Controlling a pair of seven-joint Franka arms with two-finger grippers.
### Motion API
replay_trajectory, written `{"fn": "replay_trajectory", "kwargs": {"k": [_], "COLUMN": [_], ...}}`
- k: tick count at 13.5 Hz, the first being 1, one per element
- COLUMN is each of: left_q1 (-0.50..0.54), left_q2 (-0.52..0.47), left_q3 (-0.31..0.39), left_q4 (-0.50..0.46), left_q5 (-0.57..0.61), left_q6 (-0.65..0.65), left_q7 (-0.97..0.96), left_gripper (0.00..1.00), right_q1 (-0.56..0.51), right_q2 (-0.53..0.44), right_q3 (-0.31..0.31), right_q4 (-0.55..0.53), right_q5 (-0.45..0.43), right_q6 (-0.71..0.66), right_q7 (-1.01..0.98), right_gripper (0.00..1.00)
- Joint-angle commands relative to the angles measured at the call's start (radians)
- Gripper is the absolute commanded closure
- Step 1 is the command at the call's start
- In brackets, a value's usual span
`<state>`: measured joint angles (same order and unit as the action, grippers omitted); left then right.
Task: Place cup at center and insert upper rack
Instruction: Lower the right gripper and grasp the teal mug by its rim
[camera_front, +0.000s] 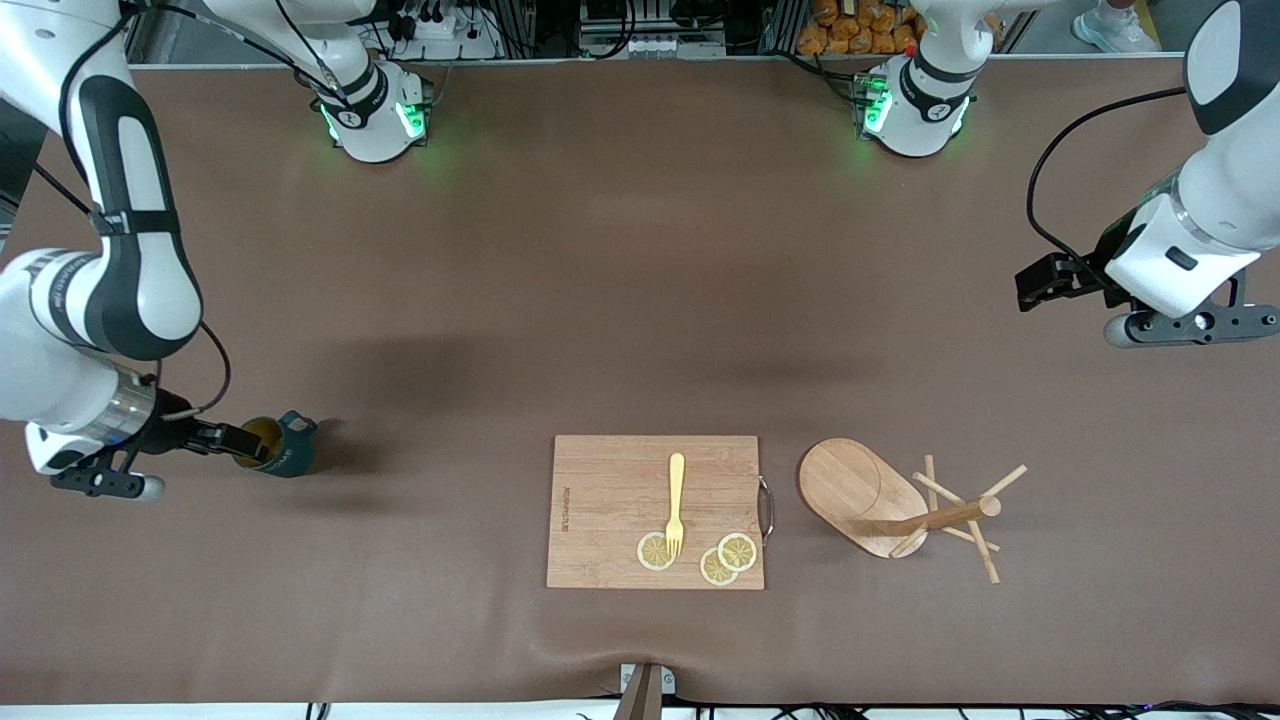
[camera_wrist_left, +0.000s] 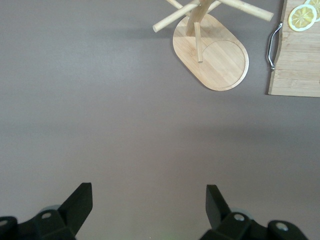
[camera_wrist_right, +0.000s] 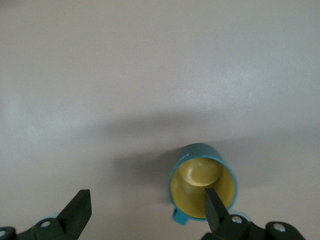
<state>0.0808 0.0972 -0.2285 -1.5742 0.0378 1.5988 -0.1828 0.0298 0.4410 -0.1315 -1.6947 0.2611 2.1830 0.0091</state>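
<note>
Nearest the camera, the cutting board (camera_front: 655, 511) is my landmark: the cup (camera_front: 281, 446) sits well toward the right arm's end from it. My right gripper (camera_wrist_right: 145, 209) is spread wide, empty, one finger over the rim (rigid, likely slippery glaze; I would pinch the wall). Left gripper (camera_wrist_left: 148, 204) waits open, empty, over bare table near the upper rack (camera_front: 905, 505).

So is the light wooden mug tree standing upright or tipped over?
Upright: the light wooden mug tree rests on its oval base, post rising with pegs angled outward.
</note>
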Motion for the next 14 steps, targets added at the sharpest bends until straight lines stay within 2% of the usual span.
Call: {"fn": "replay_trajectory", "kwargs": {"k": [1,6,14], "left_q1": [-0.004,-0.018,-0.026], "left_q2": [0.004,0.018,0.026], "left_q3": [-0.008,-0.009,-0.011], "left_q4": [0.002,0.002,-0.003], "left_q5": [0.022,0.017,0.014], "left_q6": [0.009,0.012,0.012], "left_q7": [-0.026,-0.063,-0.061], "left_gripper": [0.00,0.00,0.00], "right_q1": [0.018,0.012,0.010], "right_q2": [0.019,0.076,0.125], "right_q3": [0.000,0.000,-0.002], "right_q4": [0.023,0.024,0.021], "right_q5": [0.020,0.029,0.029], "right_q6": [0.000,0.037,0.047], "right_q7": [0.191,0.345,0.344], "right_gripper": [0.00,0.00,0.00]}}
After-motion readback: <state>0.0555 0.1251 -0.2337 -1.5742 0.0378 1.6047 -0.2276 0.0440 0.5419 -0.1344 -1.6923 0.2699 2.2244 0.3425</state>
